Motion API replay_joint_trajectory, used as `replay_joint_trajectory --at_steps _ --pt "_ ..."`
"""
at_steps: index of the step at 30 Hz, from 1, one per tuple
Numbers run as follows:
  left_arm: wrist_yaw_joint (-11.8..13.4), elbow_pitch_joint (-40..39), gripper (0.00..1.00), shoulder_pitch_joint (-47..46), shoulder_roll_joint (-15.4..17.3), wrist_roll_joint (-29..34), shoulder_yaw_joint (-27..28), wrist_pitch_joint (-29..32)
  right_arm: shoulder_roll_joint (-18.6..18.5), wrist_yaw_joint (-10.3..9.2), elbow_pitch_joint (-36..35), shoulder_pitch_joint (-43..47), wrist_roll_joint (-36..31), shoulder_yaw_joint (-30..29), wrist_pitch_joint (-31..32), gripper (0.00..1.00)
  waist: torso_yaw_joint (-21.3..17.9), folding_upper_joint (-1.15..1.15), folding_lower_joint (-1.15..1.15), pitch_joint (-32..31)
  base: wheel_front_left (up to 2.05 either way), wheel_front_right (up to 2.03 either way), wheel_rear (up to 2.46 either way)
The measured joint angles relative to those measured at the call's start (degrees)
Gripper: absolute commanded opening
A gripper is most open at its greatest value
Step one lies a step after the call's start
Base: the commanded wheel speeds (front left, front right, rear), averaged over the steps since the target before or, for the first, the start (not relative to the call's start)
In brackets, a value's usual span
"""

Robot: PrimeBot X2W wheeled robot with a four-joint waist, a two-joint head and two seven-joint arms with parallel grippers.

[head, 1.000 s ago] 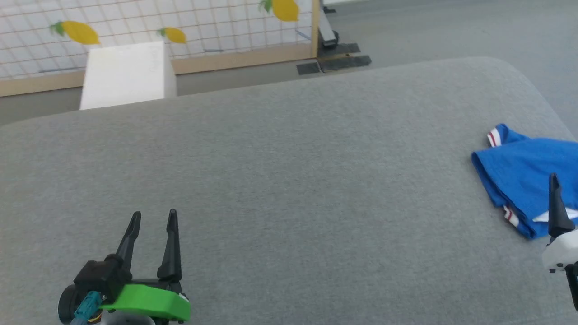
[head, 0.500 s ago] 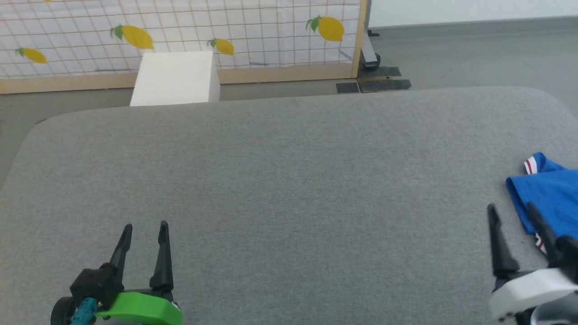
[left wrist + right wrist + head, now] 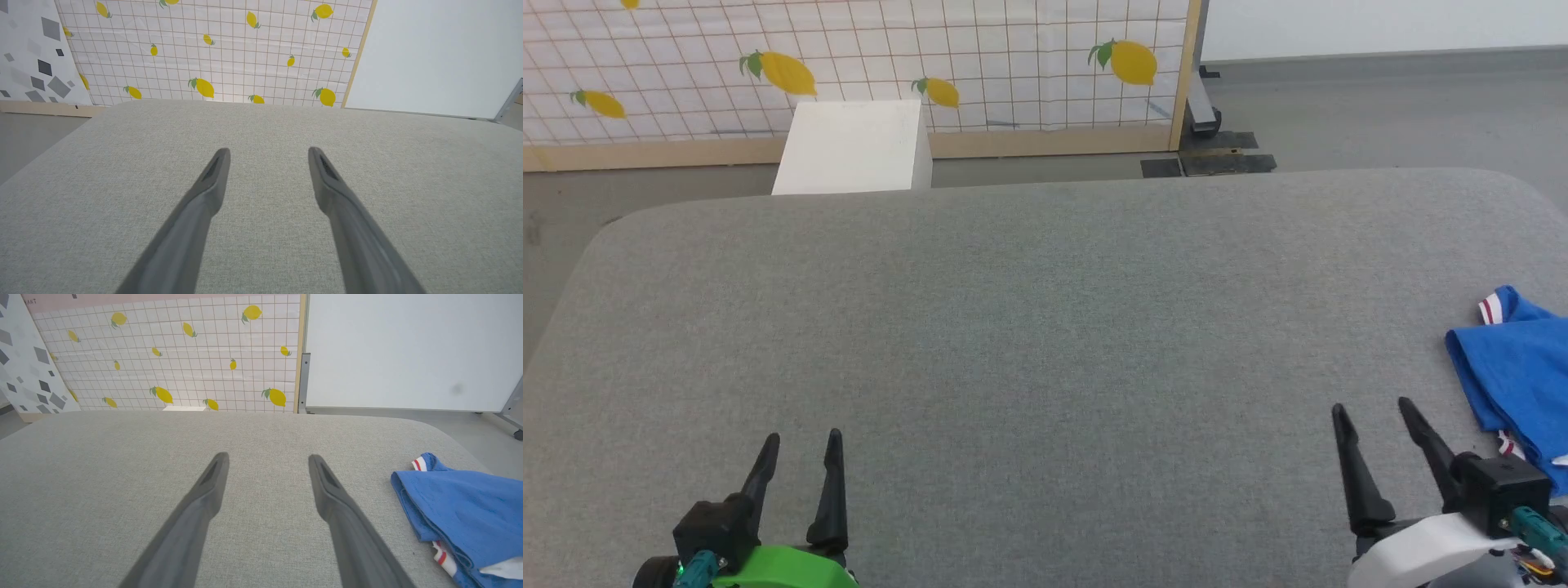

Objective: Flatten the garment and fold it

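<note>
The garment [image 3: 1519, 376] is a bright blue shirt with red-and-white striped trim, lying folded at the right edge of the grey cushioned surface [image 3: 1045, 327]; part of it runs out of the head view. It also lies at the lower right of the right wrist view as the garment [image 3: 470, 510]. My right gripper [image 3: 1372, 412] stands open just left of it, not touching, fingers [image 3: 327, 490] empty over bare fabric. Far off at the lower left, my left gripper [image 3: 800, 441] is open too, its fingers [image 3: 212, 179] holding nothing.
A white box [image 3: 854, 147] stands on the floor behind the surface's far edge. Behind it runs a lemon-print grid screen [image 3: 890, 57] with a wooden frame. Grey floor [image 3: 1380, 106] lies past the far right corner. The surface's left corner is rounded.
The head camera has swung, shifting the whole picture rightward and down. My right gripper has come into fuller view, both fingers now showing left of the garment. The garment itself lies as before.
</note>
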Motion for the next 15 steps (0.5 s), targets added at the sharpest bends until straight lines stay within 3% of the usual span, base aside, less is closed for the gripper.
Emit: replay_joint_trajectory --at_steps 15 --pt "-0.56 0.41 1.00 -0.39 -0.46 0.62 0.12 0.00 0.32 0.00 0.29 -0.14 0.00 1.32 -0.49 1.00 0.06 0.00 0.00 0.58 0.00 0.00 0.00"
